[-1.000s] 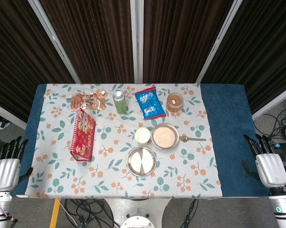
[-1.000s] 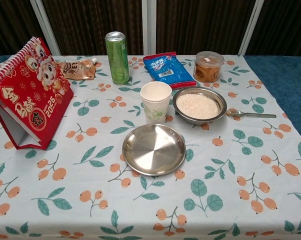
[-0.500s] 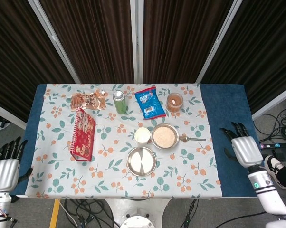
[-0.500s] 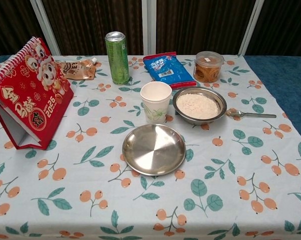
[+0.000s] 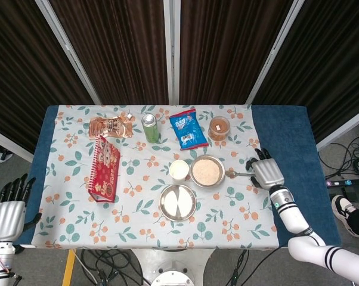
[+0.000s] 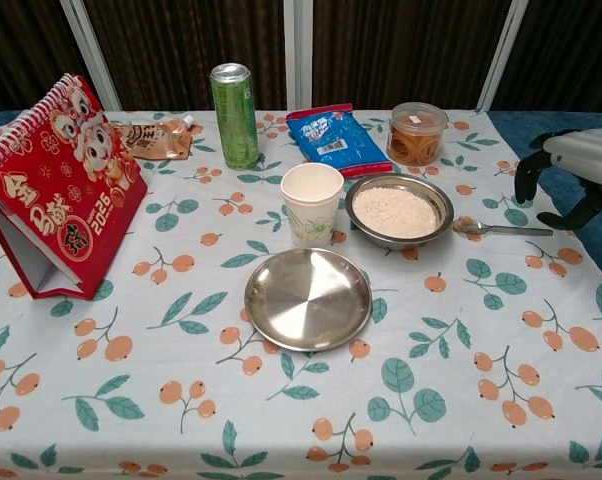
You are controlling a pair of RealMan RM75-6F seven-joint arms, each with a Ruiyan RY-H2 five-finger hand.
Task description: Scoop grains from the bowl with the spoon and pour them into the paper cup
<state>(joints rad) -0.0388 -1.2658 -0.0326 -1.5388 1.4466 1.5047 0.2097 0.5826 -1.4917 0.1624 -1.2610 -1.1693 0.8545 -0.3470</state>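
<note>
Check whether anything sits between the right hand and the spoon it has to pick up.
Nothing visible does. The right hand hovers open above the handle end of the spoon, which lies alone on the cloth right of the bowl.

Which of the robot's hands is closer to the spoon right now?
The right hand, hovering just by the spoon handle's end. The left hand hangs off the table's left edge.

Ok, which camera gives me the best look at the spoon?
Chest view: the spoon lies fully in sight right of the bowl, the right hand above its handle. Head view shows it small, the handle's end under the hand.
</note>
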